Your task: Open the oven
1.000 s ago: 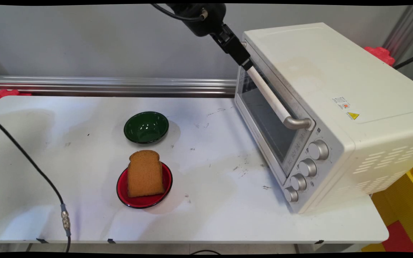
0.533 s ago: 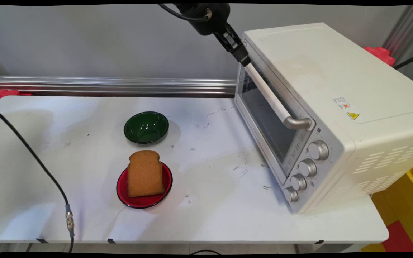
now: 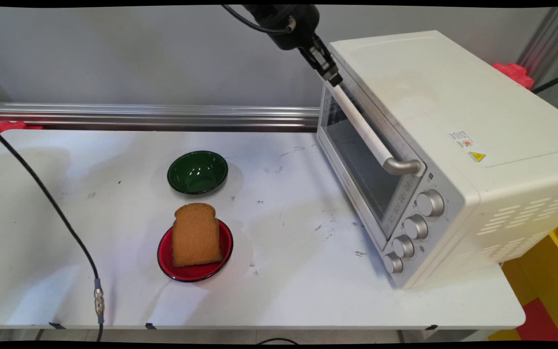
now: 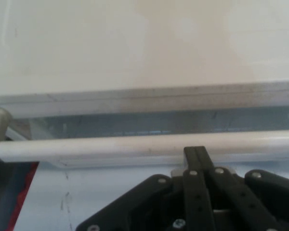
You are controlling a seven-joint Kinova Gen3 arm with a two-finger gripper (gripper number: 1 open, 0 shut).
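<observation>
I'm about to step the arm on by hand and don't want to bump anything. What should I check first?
1. Oven door closed against its frame: ok.
2. Gripper at the far end of the white handle: ok; the hand view shows the bar just past the tips. Contact: cannot tell.
3. Fingers around the bar: not ok; they are shut together on the near side of it.
4. Space in front of the door: ok; the bread on its red plate and the green bowl sit well to the picture's left of it.
5. Black cable away from the oven: ok.
</observation>
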